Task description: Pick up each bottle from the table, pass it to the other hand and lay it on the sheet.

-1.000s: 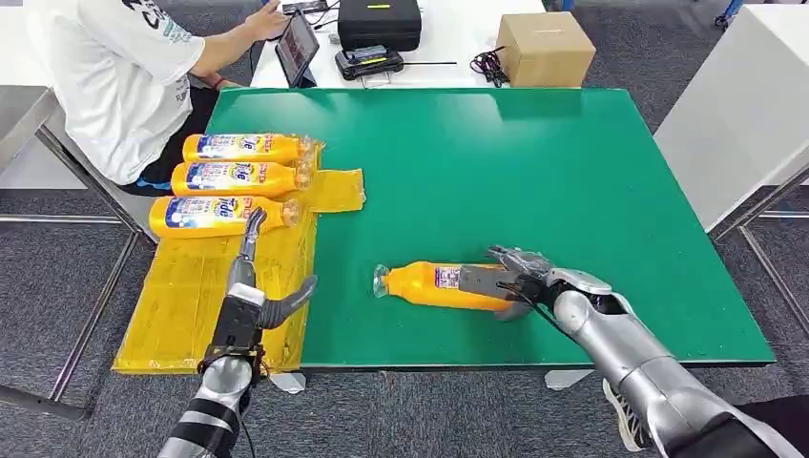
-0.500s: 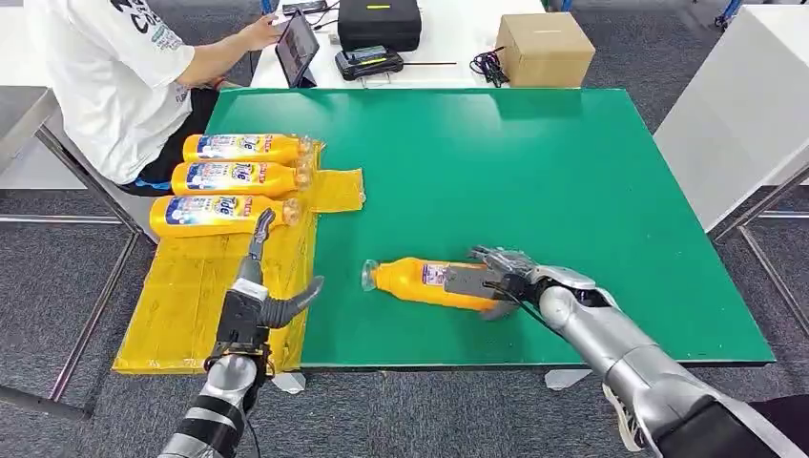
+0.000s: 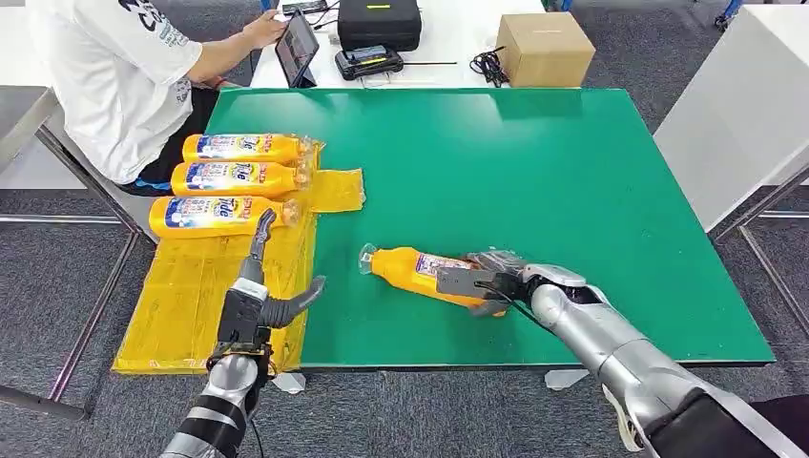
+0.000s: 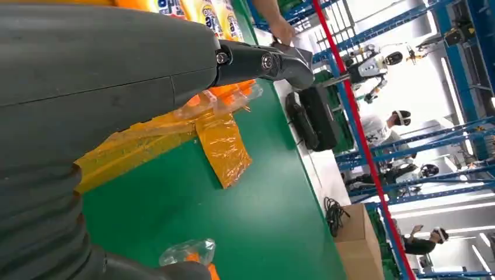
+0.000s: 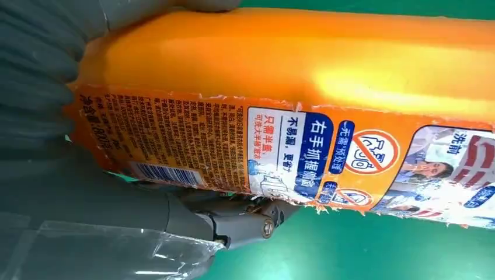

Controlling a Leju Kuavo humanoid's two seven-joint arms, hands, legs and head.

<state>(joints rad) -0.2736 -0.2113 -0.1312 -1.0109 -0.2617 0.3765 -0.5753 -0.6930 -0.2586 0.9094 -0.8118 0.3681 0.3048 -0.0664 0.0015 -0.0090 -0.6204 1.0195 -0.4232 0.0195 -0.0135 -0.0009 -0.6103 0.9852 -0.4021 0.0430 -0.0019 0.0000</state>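
Observation:
My right hand (image 3: 487, 282) grips an orange bottle (image 3: 412, 271) by its base, holding it on the green table (image 3: 534, 162) with its clear cap toward the left. The right wrist view gives a close look at the bottle's label (image 5: 292, 146) with my fingers (image 5: 233, 221) wrapped around it. My left hand (image 3: 262, 286) is open above the yellow sheet (image 3: 191, 296), thumb spread toward the bottle. Three more orange bottles (image 3: 238, 177) lie side by side on the far part of the sheet. In the left wrist view, the held bottle's cap (image 4: 190, 252) shows near my left hand (image 4: 117, 70).
A person in a white shirt (image 3: 114, 67) sits at the far left with a tablet (image 3: 298, 46). A black case (image 3: 379, 23) and a cardboard box (image 3: 544, 48) stand on the white table beyond. A white table (image 3: 744, 105) stands at the right.
My right hand has closed on the bottle and moved it slightly leftward. My left hand has shifted slightly right and stayed open.

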